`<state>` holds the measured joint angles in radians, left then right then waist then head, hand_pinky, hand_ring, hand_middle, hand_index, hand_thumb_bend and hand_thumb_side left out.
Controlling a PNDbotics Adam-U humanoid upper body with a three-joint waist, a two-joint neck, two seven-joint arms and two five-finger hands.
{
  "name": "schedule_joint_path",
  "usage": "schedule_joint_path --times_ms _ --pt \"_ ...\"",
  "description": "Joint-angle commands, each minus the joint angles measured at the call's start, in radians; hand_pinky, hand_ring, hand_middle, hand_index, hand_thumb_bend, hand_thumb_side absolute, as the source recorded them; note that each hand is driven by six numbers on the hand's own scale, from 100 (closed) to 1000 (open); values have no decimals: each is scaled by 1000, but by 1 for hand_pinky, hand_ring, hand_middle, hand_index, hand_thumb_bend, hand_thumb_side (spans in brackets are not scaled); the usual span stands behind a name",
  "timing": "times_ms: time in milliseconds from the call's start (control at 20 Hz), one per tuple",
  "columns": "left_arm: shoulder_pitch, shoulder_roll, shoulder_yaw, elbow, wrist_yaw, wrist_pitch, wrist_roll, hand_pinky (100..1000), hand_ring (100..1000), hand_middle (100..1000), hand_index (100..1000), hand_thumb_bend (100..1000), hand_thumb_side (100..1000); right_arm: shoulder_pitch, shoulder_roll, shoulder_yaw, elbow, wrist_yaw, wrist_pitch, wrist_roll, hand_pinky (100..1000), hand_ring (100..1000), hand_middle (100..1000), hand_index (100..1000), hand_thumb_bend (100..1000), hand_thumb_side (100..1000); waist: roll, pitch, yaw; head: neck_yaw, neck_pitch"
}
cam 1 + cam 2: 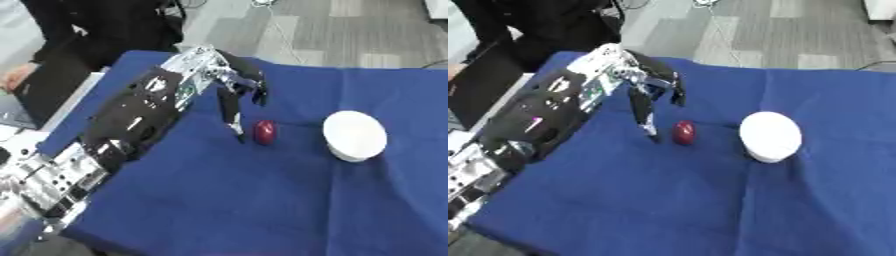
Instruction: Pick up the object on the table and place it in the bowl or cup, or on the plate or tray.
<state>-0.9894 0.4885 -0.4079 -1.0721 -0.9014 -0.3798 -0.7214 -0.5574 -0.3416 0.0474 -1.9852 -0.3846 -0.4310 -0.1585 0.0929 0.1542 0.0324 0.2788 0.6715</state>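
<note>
A small dark red round object lies on the blue tablecloth, left of a white bowl. My left hand hangs over the cloth just left of and behind the red object. Its fingers are spread and point down, the thumb tip well clear of the cloth beside the object, and nothing is held. The red object and the bowl stand apart. My right hand shows in neither view.
The blue-covered table runs askew, its left edge near my left arm. A dark laptop sits on a side surface at the left. A person in dark clothes stands at the far left edge.
</note>
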Motion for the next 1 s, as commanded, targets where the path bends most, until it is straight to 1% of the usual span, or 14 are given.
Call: schedule_joint_path --times_ms 50,250,500,750,1000 --pt "-25 6 25 11 -35 -131 -98 517 490 615 794 603 478 -21 -2 0 -15 0 0 5 343 431 484 643 106 867 -4 -12 -2 13 -12" --pt "-25 -3 33 38 -72 -137 -77 521 492 613 792 608 474 -25 1 0 -15 -3 1 6 344 431 485 644 105 867 -4 -11 -7 17 -15" --pt "-19 -14 41 56 -107 -145 -56 520 490 608 789 611 481 -38 13 6 -15 -10 5 12 347 432 485 642 105 868 0 -5 -28 45 -21" --pt "-20 -26 40 69 -122 -158 -47 516 487 597 789 604 476 -44 18 7 -15 -15 8 17 347 432 485 640 102 866 3 0 -37 55 -18" --pt "-20 -32 44 88 -138 -149 -52 510 484 590 798 600 476 -48 21 8 -15 -18 9 19 347 432 485 639 103 866 4 2 -41 58 -13"
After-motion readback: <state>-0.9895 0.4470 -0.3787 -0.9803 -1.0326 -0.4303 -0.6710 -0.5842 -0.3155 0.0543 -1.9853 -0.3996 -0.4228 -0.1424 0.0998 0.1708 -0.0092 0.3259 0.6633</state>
